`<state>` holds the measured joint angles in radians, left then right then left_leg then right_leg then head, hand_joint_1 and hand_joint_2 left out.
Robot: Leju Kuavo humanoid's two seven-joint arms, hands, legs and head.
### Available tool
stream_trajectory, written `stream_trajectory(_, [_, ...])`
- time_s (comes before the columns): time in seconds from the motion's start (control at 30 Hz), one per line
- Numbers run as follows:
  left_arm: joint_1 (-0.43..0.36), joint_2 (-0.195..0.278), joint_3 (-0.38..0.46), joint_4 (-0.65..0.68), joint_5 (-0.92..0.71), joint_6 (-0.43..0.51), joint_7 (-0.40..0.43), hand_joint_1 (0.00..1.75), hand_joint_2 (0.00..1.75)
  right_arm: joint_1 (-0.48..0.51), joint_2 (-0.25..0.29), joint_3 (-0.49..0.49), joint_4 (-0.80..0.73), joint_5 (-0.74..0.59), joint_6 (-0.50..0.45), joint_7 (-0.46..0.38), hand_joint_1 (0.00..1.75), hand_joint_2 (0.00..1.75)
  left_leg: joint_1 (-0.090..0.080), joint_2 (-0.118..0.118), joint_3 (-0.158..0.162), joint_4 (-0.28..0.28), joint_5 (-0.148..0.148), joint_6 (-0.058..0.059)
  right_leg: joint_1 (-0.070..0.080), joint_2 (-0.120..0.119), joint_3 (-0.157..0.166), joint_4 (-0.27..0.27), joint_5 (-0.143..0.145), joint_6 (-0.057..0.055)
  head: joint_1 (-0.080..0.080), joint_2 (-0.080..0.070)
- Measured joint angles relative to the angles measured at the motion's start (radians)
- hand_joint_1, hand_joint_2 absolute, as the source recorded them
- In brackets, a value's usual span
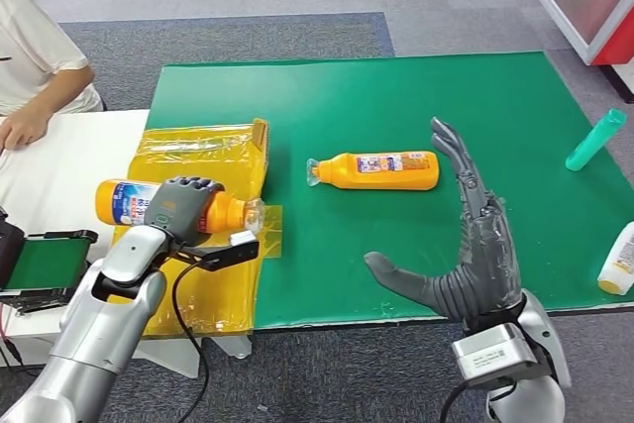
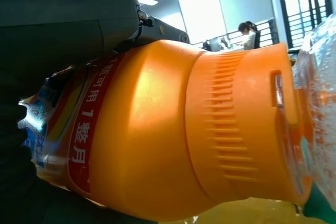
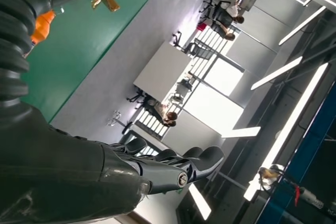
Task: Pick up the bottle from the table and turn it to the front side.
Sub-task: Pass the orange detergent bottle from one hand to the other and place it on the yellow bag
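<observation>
My left hand (image 1: 181,207) grips an orange bottle (image 1: 127,202) with a blue and white label, held on its side over the yellow plastic sheet (image 1: 217,165) at the table's left. Up close, the left wrist view shows that bottle's orange body (image 2: 150,140) and ribbed cap (image 2: 241,124). A second orange bottle (image 1: 377,171) lies on its side on the green mat (image 1: 373,96), clear cap end pointing left. My right hand (image 1: 478,255) hovers open just in front of it, fingers spread and thumb out, touching nothing. The fingers (image 3: 170,166) reach out into open space in the right wrist view.
A teal bottle (image 1: 595,140) lies at the mat's far right, and a white bottle (image 1: 619,261) sits at the right edge. A person (image 1: 34,66) in a white shirt sits at the white table on the left. A small conveyor (image 1: 45,260) stands at the near left.
</observation>
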<state>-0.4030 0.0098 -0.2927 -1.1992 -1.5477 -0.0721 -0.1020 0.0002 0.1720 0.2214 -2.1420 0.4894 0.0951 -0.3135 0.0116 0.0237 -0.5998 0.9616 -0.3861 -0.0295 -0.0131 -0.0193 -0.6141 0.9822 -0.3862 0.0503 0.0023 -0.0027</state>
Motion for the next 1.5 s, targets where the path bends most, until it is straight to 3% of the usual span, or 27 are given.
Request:
stream_trajectory(1.1, [0.008,-0.052,0.006,0.002,0.104,0.002,0.005,1.75,1.75,0.012,-0.002,0.0,-0.041,0.029,-0.038,-0.014,0.0,1.75,0.0,0.0,0.0,0.0,0.0,0.0,0.0,0.0,0.0,0.0,0.0,0.0,0.0,0.0])
stream_trajectory(1.13, [0.009,-0.053,0.007,-0.001,0.104,0.002,0.004,1.49,1.75,0.013,-0.002,0.0,-0.041,0.029,-0.039,-0.014,0.0,1.75,0.0,0.0,0.0,0.0,0.0,0.0,0.0,0.0,0.0,0.0,0.0,0.0,0.0,0.0])
stream_trajectory(1.23, [0.01,-0.056,0.008,-0.006,0.105,0.002,0.004,0.18,1.75,0.016,-0.002,0.0,-0.043,0.029,-0.04,-0.015,0.0,1.75,0.0,0.0,0.0,0.0,0.0,0.0,0.0,0.0,0.0,0.0,0.0,0.0,0.0,0.0])
stream_trajectory(1.27, [0.01,-0.058,0.009,-0.006,0.106,0.002,0.004,0.0,1.75,0.016,-0.002,-0.001,-0.044,0.029,-0.04,-0.015,0.0,1.75,0.0,0.0,0.0,0.0,0.0,0.0,0.0,0.0,0.0,0.0,0.0,0.0,0.0,0.0])
stream_trajectory(1.5, [0.015,-0.065,0.02,-0.015,0.111,0.002,0.004,0.0,1.75,0.018,-0.002,-0.004,-0.046,0.031,-0.043,-0.019,0.0,1.75,0.0,0.0,0.0,0.0,0.0,0.0,0.0,0.0,0.0,0.0,0.0,0.0,0.0,0.0])
